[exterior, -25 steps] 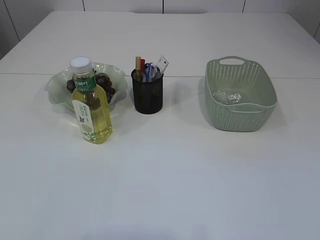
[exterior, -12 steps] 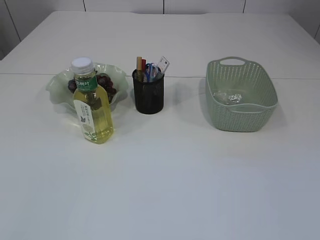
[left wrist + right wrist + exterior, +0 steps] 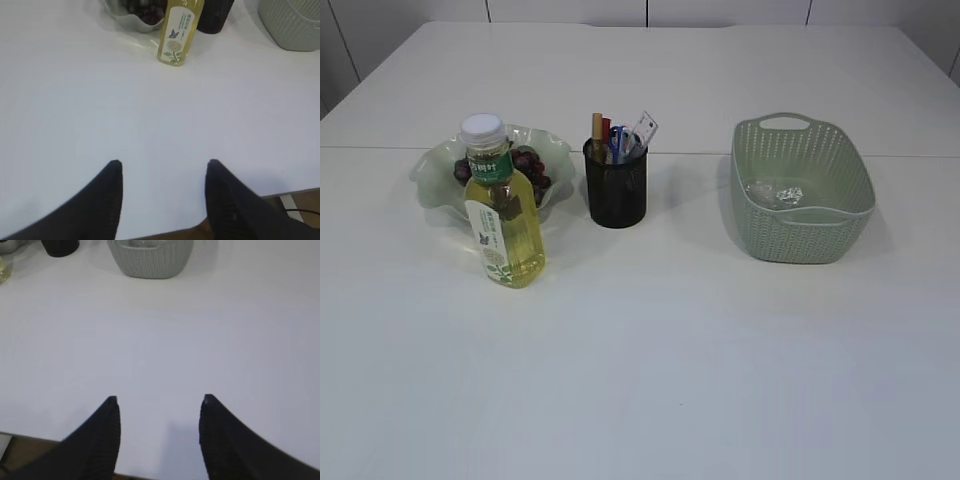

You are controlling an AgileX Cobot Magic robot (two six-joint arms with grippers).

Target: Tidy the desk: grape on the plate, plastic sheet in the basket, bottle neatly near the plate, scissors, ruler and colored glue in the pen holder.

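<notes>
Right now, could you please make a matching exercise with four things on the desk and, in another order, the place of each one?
Things:
1. grapes
2. plastic sheet
3. bottle
4. ruler

Places:
A. standing upright on the table in front of the plate
B. in the black pen holder
C. on the plate
D. in the green basket

Pairs: 1-C, 2-D, 3-A, 4-B

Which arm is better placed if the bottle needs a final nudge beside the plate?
Probably left. The bottle stands ahead of the left end effector, by the plate; the right end effector faces the basket.
</notes>
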